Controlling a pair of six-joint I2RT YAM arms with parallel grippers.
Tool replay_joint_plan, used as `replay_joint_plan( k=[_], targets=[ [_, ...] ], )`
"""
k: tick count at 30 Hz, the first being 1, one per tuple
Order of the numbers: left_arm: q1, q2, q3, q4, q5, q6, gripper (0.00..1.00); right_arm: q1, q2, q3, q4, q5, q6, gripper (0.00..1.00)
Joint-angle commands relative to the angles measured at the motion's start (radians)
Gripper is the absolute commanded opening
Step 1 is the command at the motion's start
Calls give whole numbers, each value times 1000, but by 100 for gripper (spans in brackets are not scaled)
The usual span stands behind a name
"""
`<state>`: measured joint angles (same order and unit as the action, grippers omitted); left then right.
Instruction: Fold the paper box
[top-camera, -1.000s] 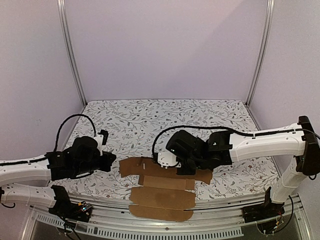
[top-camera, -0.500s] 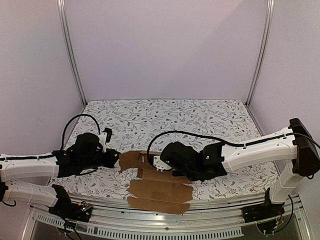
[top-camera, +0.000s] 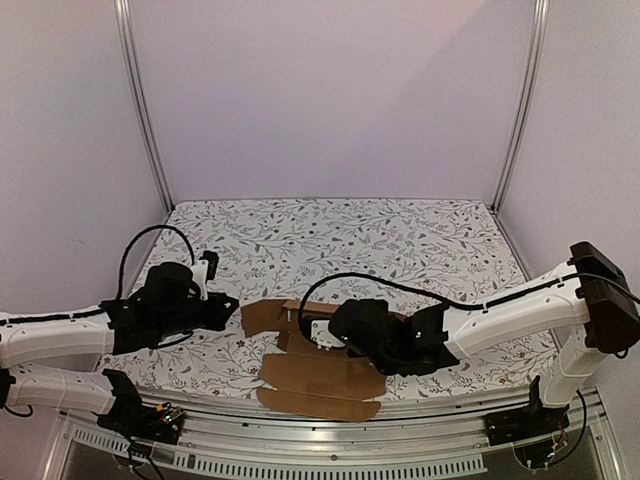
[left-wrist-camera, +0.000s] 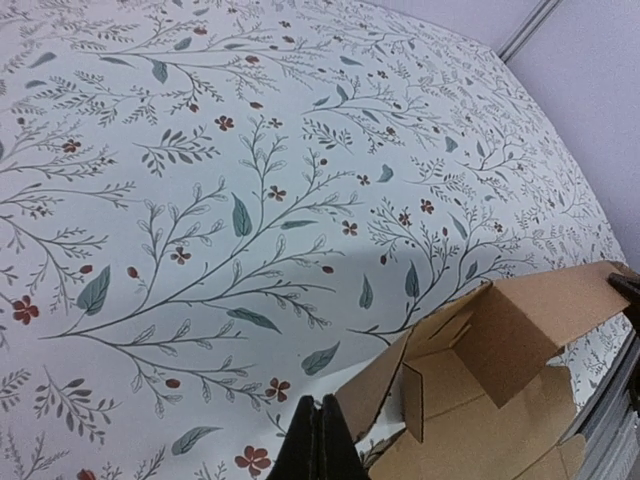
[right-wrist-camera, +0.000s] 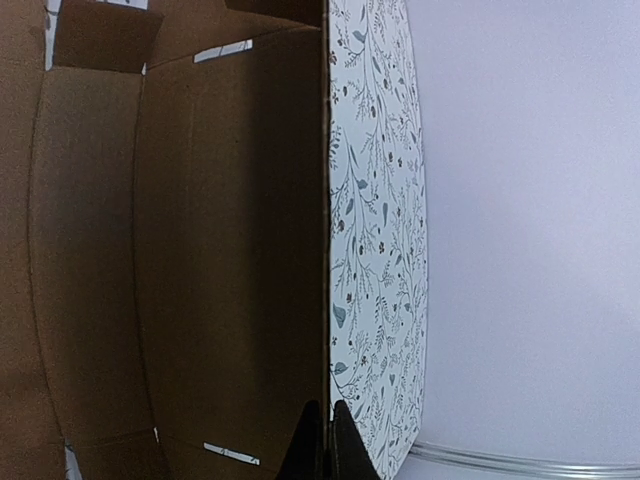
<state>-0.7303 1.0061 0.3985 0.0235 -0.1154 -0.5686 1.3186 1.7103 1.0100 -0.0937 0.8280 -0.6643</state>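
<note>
Barely underway: the paper box (top-camera: 320, 378) is lying mostly flat, one flap rising beside the left gripper (left-wrist-camera: 320, 438); both it and the right gripper (right-wrist-camera: 325, 430) are pressing shut.

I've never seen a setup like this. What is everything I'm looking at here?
paper box: one, brown, partly folded, at the table's near edge between the arms
table cover: one, white with a leaf-and-flower print, across the whole table
metal posts: two, silver, at the back corners
walls: pale lilac, behind and at both sides
cables: two, black, one looping over each arm
arms: two, white and black, reaching in from left and right
left gripper: one, black, closed, tips beside a raised flap of the box
right gripper: one, black, closed, at the edge of a box panel
</note>
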Motion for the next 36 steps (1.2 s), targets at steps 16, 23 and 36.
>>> replay_joint_plan(
  k=[16,23,36],
  targets=[
    [136,126,-22,187,201,55,0,72,15,-82,161,63,-23,0],
    [140,270,-23,346,398,49,0,81,20,-82,162,81,-13,0],
    [124,263,-87,415,511,-1,0,88,58,-74,190,118,-14,0]
  ],
)
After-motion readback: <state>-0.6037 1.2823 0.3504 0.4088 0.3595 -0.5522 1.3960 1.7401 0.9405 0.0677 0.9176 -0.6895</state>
